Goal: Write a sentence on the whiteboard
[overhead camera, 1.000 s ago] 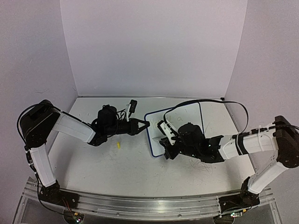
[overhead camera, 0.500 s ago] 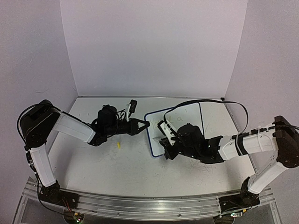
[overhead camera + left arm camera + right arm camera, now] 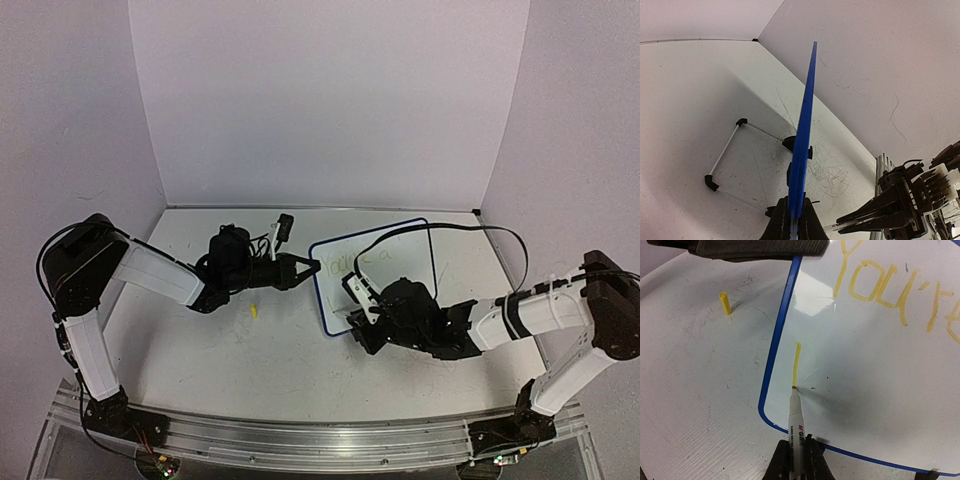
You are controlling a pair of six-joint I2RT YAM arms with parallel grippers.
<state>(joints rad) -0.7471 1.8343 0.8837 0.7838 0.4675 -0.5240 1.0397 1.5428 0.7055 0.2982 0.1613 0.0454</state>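
The whiteboard lies tilted on the table right of centre, white with a blue rim. My left gripper is shut on its left edge, and that edge rises straight out of the jaws. My right gripper is shut on a white marker. The marker's tip rests on the board at the lower end of a short yellow vertical stroke, near the board's lower left corner. Above it the sentence reads "You're" in yellow, and it runs off the right side of the right wrist view.
A yellow marker cap lies on the table left of the board, also seen from above. A thin wire frame with black corner pieces lies behind the board. The right arm's black cable arches over the board. Walls close the back and sides.
My right gripper has drawn the marker a little toward the near edge of the board, lengthening the yellow stroke. The left gripper and the board have not moved.
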